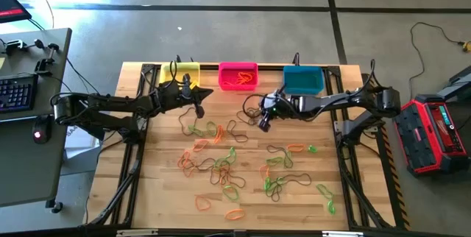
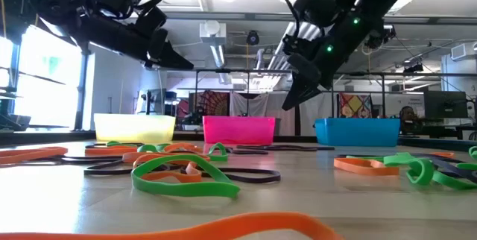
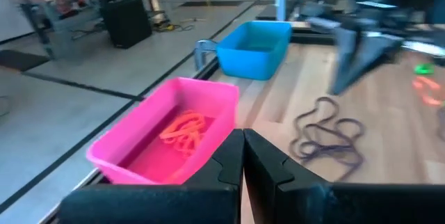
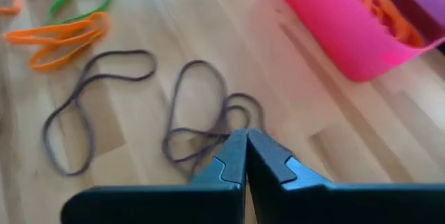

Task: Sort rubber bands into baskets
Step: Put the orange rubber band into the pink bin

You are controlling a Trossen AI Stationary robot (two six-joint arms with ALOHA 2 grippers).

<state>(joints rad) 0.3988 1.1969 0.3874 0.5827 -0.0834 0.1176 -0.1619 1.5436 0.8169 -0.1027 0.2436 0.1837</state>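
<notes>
Both tools have their fingers pressed together on nothing: the right tool [image 1: 263, 123] hangs over dark rubber bands [image 4: 201, 123] beside the pink basket [image 1: 238, 76], the left tool [image 1: 200, 93] near the yellow basket [image 1: 180, 73]. Only a few orange bands [image 3: 184, 128] lie in pink; the teal basket [image 1: 303, 79] looks empty, and most bands [image 1: 221, 167] still litter the counter [image 1: 353, 193], so sorting has barely begun

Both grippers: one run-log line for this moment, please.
left gripper: shut, empty, raised by yellow basket | right gripper: shut, empty, above dark rubber bands | pink basket: holds orange bands

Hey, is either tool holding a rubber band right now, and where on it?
Nothing is held. The left tool and the right tool are both shut with nothing between the fingers.
</notes>
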